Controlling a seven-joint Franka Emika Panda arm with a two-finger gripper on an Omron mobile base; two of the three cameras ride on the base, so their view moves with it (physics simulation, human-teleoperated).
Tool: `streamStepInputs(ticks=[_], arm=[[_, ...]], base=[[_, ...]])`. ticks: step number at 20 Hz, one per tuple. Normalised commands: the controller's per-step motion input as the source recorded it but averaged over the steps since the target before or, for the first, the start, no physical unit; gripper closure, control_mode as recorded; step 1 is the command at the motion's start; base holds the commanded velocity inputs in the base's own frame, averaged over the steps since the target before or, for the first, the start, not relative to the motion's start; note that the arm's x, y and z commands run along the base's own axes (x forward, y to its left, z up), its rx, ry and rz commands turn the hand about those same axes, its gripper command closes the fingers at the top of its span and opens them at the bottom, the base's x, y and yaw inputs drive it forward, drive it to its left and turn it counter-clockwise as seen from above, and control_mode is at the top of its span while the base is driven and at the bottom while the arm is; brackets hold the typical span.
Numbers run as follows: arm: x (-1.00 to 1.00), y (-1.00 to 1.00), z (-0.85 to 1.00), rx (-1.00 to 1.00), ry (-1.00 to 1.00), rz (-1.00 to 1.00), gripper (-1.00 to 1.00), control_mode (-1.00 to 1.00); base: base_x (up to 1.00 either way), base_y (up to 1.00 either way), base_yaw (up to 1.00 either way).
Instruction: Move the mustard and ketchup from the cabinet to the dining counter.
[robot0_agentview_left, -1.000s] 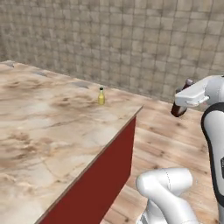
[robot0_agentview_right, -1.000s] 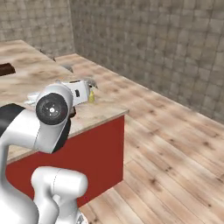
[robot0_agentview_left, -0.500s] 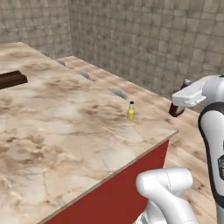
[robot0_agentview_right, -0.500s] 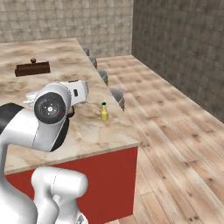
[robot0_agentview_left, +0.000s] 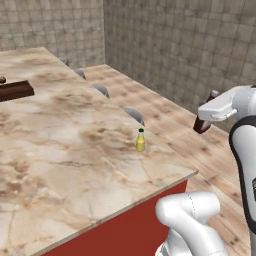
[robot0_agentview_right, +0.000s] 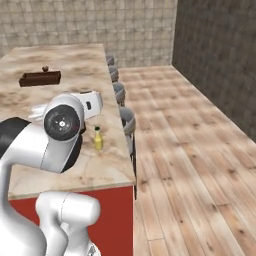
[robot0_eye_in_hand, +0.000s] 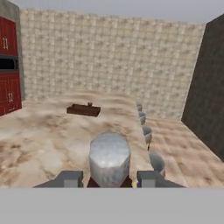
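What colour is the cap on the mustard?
Green, on the mustard; clearest in the left base view.

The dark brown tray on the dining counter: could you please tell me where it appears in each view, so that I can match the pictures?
Left base view: dark brown tray at the left edge, upper part, cut by the frame.
Right base view: upper left, far down the dining counter.
Hand view: left of centre, mid-height.
Shared landmark: the row of grey stools along the counter's edge.
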Motion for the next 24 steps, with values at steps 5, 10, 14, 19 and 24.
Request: streamStepInputs(ticks=[5, 10, 14, 19, 24], arm=[[0.0, 0.0, 0.0, 0.0, 0.0, 0.0, 1.0, 1.0], [0.17, 0.01, -0.34, 0.0, 0.0, 0.16, 1.0, -1.0], [0.54, -0.12, -0.86, -0.01, 0.0, 0.26, 1.0, -1.0], [0.87, -0.13, -1.0, -0.02, 0.06, 0.3, 1.0, -1.0], [0.93, -0.16, -0.81, 0.0, 0.04, 0.3, 1.0, -1.0]], base=[[0.33, 0.14, 0.24], [0.05, 0.07, 0.11], [0.0, 0.0, 0.0], [0.0, 0.0, 0.0], [0.0, 0.0, 0.0]])
